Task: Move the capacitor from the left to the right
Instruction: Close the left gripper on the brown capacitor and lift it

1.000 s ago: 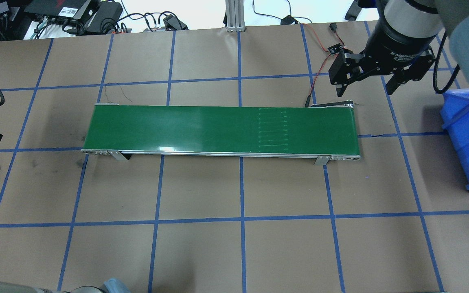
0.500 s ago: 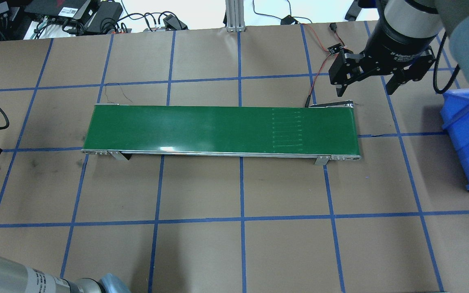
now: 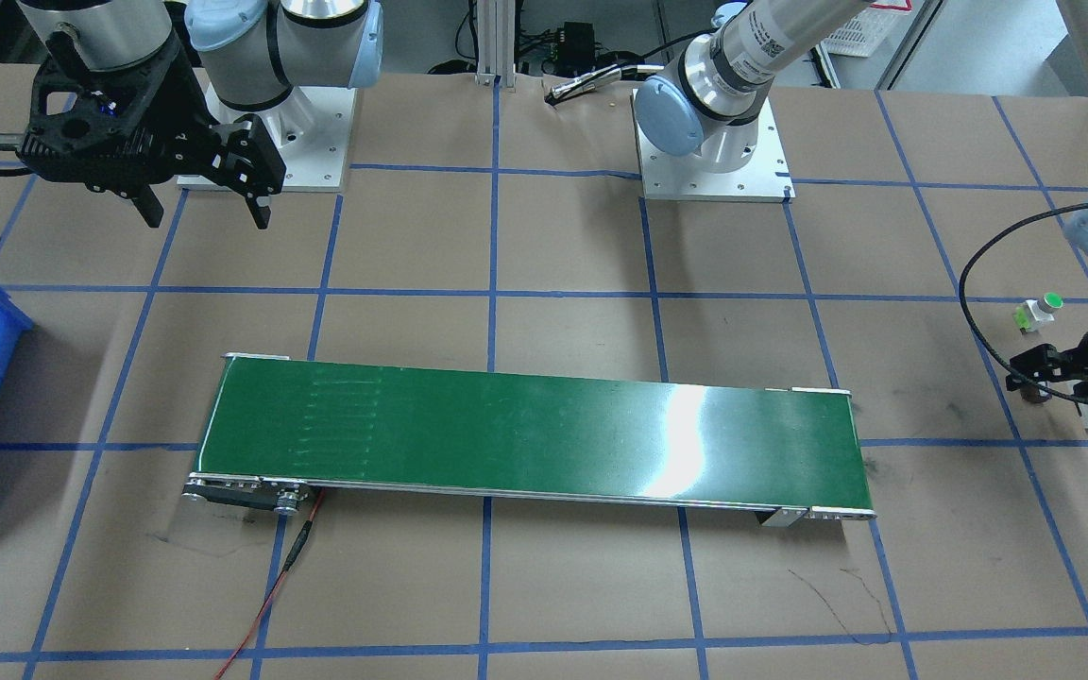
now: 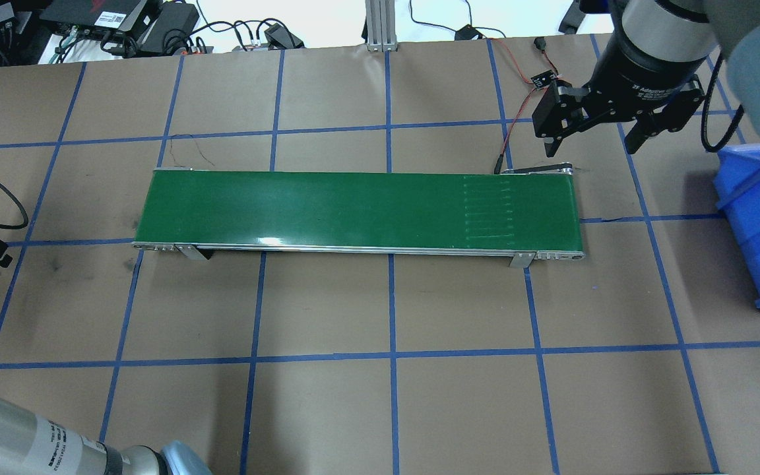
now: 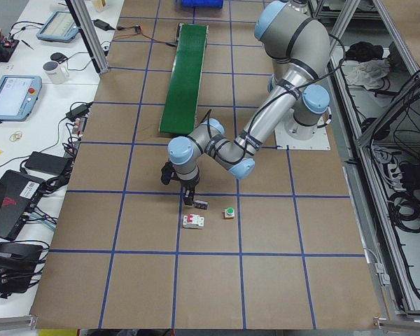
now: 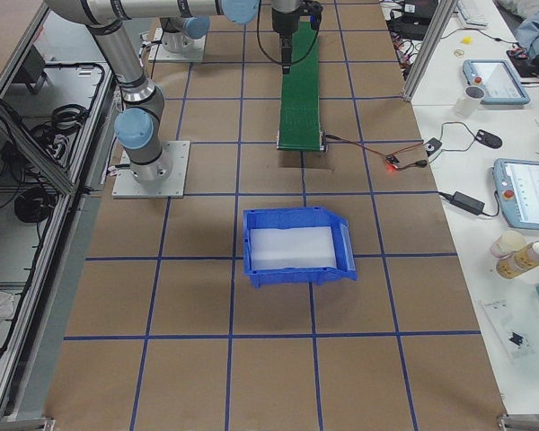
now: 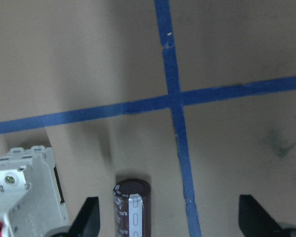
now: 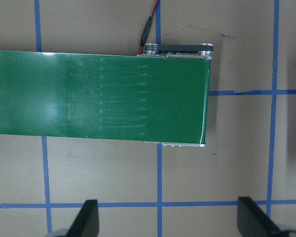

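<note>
The robot's left hand (image 7: 170,219) hangs low over the left end of the paper-covered desk (image 4: 459,310), its two fingers spread wide and gripping nothing. The capacitor (image 7: 131,207), a stubby dark cylinder with a reddish sheen and a pale stripe of markings, lies on its side on the desk between those fingers, much closer to one fingertip than to the other and touching neither. Just beside it, outside the fingers' span, stands a white circuit breaker (image 7: 24,192) with a red switch. A small white button with a green cap (image 5: 229,213) sits a little farther off, on the robot's side. In the overhead view the capacitor appears at the far left edge, well apart from the long green conveyor belt (image 4: 353,210) that lies across the middle of the desk. At the other end, the right hand (image 4: 591,138) hovers above the desk just beyond the belt's right end, likewise open and empty, its wrist camera looking straight down on that end of the belt. A blue bin (image 4: 759,218) stands on the desk beyond the belt's right end.
</note>
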Tool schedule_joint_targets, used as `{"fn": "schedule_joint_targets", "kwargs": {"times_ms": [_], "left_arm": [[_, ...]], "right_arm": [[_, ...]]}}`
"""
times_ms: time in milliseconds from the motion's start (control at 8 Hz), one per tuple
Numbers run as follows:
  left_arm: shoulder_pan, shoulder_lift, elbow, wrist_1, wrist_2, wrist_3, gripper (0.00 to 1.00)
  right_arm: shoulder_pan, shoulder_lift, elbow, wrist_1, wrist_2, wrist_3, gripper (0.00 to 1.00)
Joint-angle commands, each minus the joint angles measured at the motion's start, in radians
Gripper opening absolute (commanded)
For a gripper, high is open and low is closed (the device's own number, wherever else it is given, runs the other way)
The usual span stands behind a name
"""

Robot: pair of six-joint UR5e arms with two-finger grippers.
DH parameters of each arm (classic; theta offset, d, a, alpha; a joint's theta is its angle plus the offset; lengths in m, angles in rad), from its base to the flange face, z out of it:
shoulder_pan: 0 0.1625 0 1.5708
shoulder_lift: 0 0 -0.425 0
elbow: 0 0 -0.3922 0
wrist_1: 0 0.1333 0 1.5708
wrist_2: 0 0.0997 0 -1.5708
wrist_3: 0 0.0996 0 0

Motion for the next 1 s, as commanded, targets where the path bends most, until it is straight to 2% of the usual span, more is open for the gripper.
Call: {"fn": "schedule_joint_targets", "kwargs": {"times_ms": [0, 125, 375, 500, 875], "left_arm": [[0.002, -0.037, -0.007, 0.015, 0.035, 0.003, 1.00], [0.006, -0.040, -0.009, 0.014, 0.084, 0.002, 1.00], [0.006, -0.042, -0.009, 0.014, 0.099, 0.003, 1.00], [0.006, -0.050, -0.009, 0.014, 0.136, 0.003, 1.00], [0.006, -0.065, -0.009, 0.014, 0.133, 0.002, 1.00]], "right_arm": [[0.000, 0.000, 0.000, 0.000, 0.000, 0.000, 1.00], [0.000, 0.000, 0.000, 0.000, 0.000, 0.000, 1.00], [0.000, 0.000, 0.000, 0.000, 0.000, 0.000, 1.00], [0.000, 0.000, 0.000, 0.000, 0.000, 0.000, 1.00], [0.000, 0.002, 0.000, 0.002, 0.000, 0.000, 1.00]]}}
